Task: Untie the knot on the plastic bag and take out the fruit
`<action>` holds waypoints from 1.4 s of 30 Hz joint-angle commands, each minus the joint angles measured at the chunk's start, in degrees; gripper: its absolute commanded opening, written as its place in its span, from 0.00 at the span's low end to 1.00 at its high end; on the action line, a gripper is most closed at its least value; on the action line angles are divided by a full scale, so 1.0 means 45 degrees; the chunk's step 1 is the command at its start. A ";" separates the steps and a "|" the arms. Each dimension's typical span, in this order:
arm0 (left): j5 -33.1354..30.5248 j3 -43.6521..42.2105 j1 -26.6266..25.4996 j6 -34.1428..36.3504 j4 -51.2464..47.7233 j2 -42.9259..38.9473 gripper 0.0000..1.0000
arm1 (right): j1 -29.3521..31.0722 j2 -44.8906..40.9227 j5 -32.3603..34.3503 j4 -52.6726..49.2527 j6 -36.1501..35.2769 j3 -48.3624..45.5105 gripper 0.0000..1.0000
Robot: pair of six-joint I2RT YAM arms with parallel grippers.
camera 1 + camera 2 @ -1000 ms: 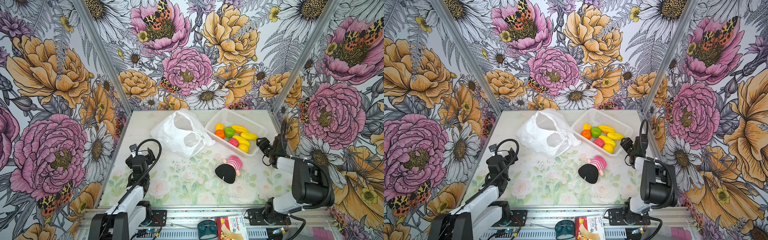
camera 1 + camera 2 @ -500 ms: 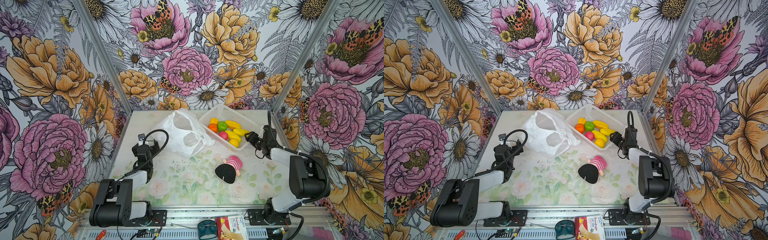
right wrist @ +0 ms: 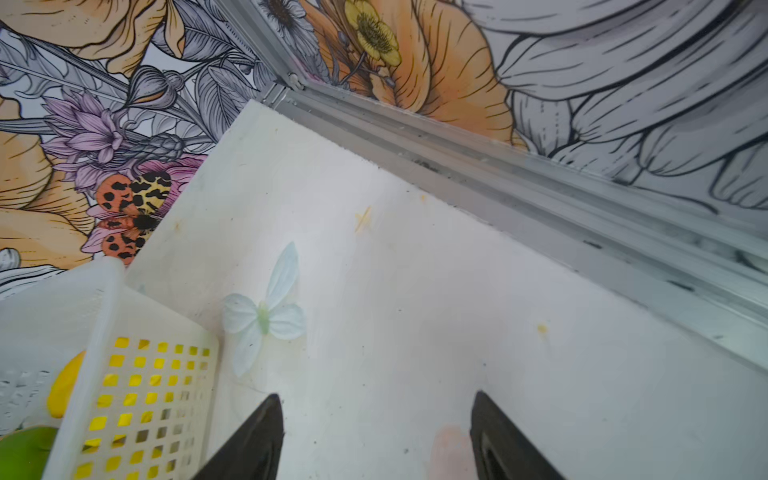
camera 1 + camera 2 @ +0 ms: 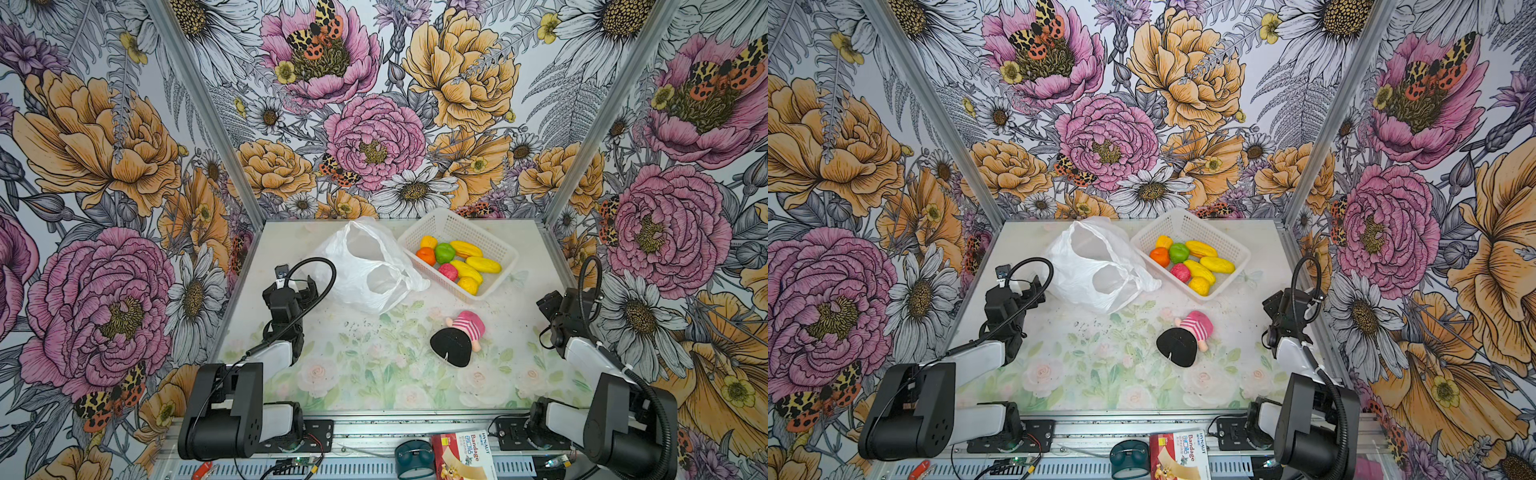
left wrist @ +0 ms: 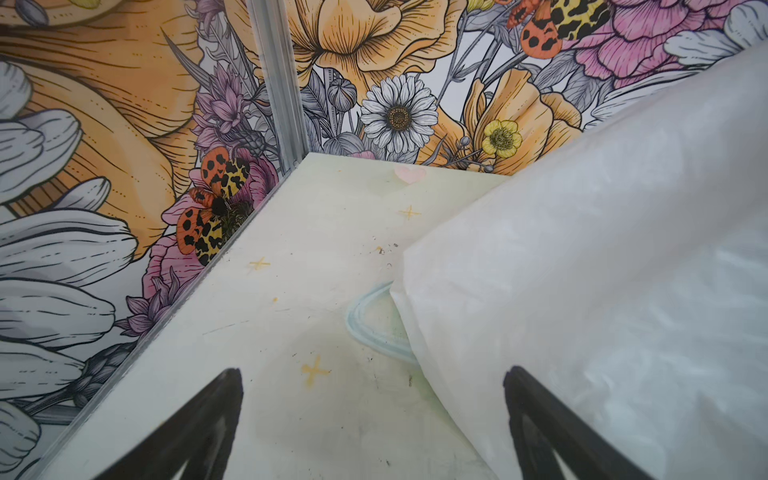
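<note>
Fruit (image 4: 453, 259) is sitting in the basket (image 4: 428, 226), with the plastic bag (image 4: 365, 266) lying untied beside it, so only retreat seems to be remaining. Left gripper (image 5: 374, 424), jaws wide apart, is hovering at the bag's edge and should be lifting off without snagging film; right gripper (image 3: 376, 432), jaws apart, empty, is hanging over bare table (image 3: 415, 291) by the wall (image 3: 623, 104).

Bright even light, soft shadows (wrist cams blurry)

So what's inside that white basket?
Glossy toy fruit: several yellow pieces, one orange, one green, one pink-red. Whatever lies beneath them on the basket floor is hidden.
</note>
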 commanded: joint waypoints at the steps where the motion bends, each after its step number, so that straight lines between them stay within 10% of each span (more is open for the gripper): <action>1: 0.1215 -0.0357 -0.0101 -0.0396 0.0377 -0.0355 0.99 | 0.0173 -0.0192 0.1965 0.1342 -0.1692 -0.0334 0.72; 4: 0.1454 -0.1534 -0.0277 -0.0158 0.3158 -0.0334 0.99 | 0.0259 0.0731 0.1800 0.3423 -0.1877 -0.0961 0.74; 10: 0.1008 -0.1881 -0.0046 -0.0071 0.5253 0.0687 0.99 | 0.0089 0.2371 -0.3537 0.9769 -0.3394 -0.2030 0.89; 16: 0.1897 -0.2288 0.0468 -0.0269 0.9728 0.4174 0.99 | 0.0153 0.3608 -0.2387 1.3205 -0.3667 -0.2921 0.99; 29: 0.3185 -0.0110 0.0855 -0.0335 0.4882 0.3599 0.99 | 0.1603 0.3655 -0.4117 1.1774 -0.6096 -0.1941 1.00; 42: 0.3635 0.0037 0.0832 -0.0223 0.4592 0.3599 0.99 | 0.2769 0.4667 -0.1472 1.3463 -0.6520 -0.2483 0.99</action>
